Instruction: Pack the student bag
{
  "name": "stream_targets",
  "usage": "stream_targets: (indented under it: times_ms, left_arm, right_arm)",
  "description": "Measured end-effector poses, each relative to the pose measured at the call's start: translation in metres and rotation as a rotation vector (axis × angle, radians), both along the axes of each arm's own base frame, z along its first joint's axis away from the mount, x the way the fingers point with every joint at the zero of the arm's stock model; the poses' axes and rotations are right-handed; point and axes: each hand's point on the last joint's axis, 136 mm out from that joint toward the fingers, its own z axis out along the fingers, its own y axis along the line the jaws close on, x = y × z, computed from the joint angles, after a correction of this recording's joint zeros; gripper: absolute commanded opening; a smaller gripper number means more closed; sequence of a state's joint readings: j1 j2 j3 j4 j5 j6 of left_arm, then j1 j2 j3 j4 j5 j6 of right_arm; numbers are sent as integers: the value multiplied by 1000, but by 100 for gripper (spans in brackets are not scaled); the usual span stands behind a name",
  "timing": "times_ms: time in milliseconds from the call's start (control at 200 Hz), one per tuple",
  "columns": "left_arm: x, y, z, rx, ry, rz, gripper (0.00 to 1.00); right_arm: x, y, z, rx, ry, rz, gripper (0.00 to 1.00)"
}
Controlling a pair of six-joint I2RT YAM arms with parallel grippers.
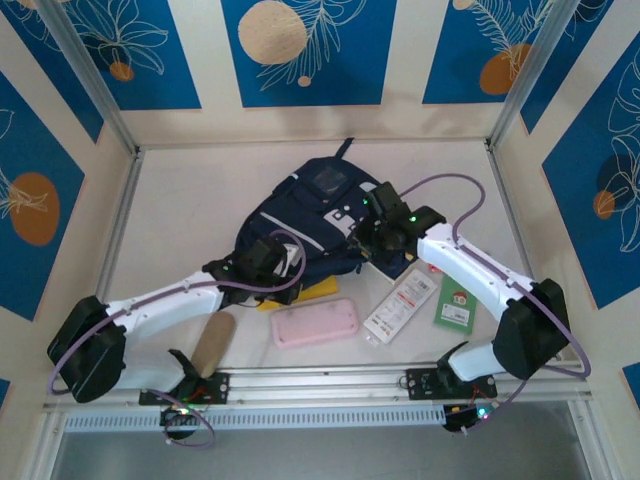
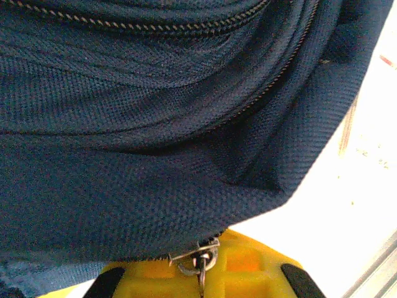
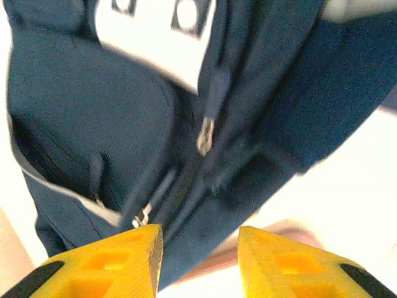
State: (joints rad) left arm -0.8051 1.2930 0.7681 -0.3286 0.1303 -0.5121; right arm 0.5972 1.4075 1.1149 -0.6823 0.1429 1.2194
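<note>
Student bag near white packet, label illegible

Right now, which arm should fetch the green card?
Probably right: the right gripper is open, the green card lies on its side; the left gripper is shut on the student bag's zipper pull.

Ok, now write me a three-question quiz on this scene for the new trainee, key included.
1. True or false: the right gripper is open.
2. Which lies on the table beside the pink case? A) white packet B) scissors C) mug
3. Fill in: the left gripper is shut on the zip pull of the ____.
Key: 1 true; 2 A; 3 backpack.
</note>
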Motion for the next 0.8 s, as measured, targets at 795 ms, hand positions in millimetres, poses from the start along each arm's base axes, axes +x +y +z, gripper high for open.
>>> stream_targets:
  times_ms: [795]
  left_arm:
    - [-4, -7, 9, -46, -44, -65, 0]
  right_arm:
    - [-19, 65, -21, 319, 96, -99, 47]
